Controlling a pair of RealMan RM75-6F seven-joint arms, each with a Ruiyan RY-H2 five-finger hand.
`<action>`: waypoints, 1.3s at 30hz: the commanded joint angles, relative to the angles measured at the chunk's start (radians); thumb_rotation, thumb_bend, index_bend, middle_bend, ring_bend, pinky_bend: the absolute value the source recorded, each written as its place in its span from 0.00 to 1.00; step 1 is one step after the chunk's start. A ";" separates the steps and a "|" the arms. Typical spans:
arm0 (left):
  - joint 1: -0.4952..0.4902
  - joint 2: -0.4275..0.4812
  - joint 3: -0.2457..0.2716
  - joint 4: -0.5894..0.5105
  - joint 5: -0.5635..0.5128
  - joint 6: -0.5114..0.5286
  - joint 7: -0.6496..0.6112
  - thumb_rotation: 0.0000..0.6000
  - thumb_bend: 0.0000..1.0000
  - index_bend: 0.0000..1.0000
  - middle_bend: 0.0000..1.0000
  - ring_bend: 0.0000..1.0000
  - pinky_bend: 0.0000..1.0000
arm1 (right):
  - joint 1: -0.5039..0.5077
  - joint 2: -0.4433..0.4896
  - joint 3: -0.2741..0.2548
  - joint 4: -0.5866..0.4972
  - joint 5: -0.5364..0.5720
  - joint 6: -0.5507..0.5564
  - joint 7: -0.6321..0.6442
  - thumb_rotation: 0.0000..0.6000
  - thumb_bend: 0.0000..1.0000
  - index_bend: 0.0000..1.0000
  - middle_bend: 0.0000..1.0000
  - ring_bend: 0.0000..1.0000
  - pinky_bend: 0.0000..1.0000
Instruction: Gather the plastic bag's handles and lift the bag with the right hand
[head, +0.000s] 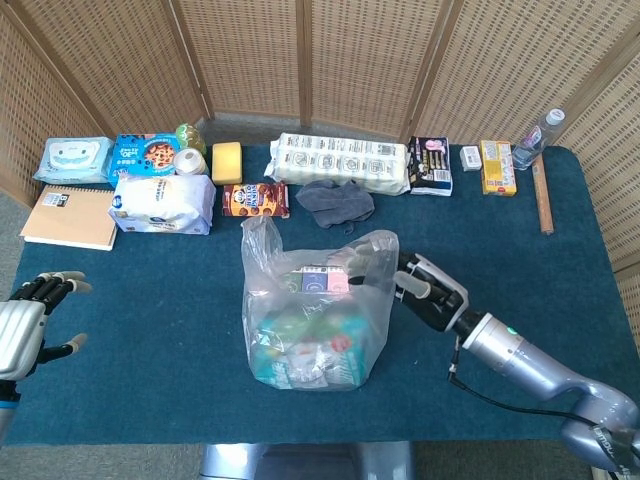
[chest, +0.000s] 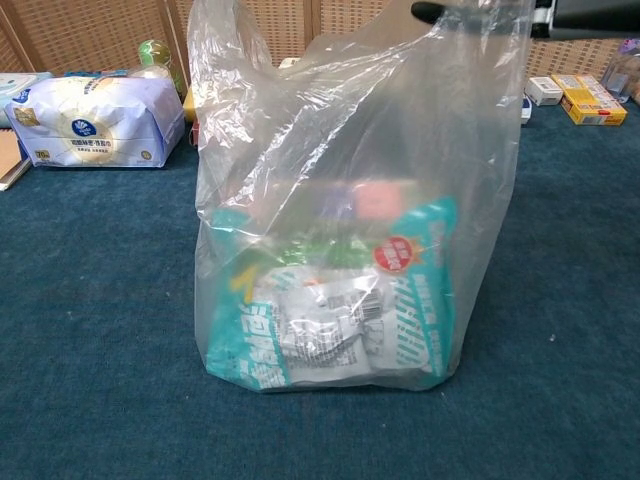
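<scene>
the table (head: 150, 300) ran wide under its blue cloth, and the bag (head: 318, 320) stood near its middle, upright on its base, packets showing through the clear plastic. behind it along the far edge lay the row of other goods: the roll pack (head: 343, 160), the tissue pack (head: 162, 203), the notebook (head: 70, 216), the grey cloth (head: 335, 200), the cookie box (head: 255, 199), the bottle (head: 533, 138); all well apart from the bag and no part of my job.

i judged i was midway through gathering. my right hand (head: 425, 290) sat at the bag's right top, fingers reaching into the near handle (head: 372, 252); the chest view showed dark fingertips (chest: 440, 11) at the very top edge with the film pulled taut below them on that side. i could not tell whether they had truly closed on the plastic or were only hooked through it, since the film hid the contact. the far handle (head: 256, 236) stood free on the left side, slack and touched by nothing. my left hand (head: 30, 318) hung off the table's left end, fingers spread and holding nothing.

the next move, as i read it, called for carrying the right hand across the bag's mouth toward the far handle, keeping the near one caught, then closing on both before lifting. the bag's base rested on the cloth, so no lift had begun.
</scene>
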 joint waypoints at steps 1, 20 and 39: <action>-0.001 0.001 0.000 -0.001 -0.002 -0.002 0.002 1.00 0.13 0.33 0.27 0.23 0.30 | 0.022 -0.026 -0.015 0.010 0.008 -0.018 -0.006 0.69 0.20 0.27 0.31 0.25 0.17; -0.004 0.004 -0.001 0.003 -0.018 -0.013 -0.007 1.00 0.13 0.33 0.27 0.23 0.30 | 0.120 0.011 0.053 -0.035 0.106 -0.039 0.221 0.69 0.19 0.29 0.37 0.39 0.33; -0.130 -0.013 -0.083 0.051 0.046 -0.073 -0.037 1.00 0.14 0.33 0.27 0.23 0.30 | 0.083 0.140 0.094 -0.127 0.183 -0.124 0.280 0.69 0.20 0.42 0.53 0.61 0.58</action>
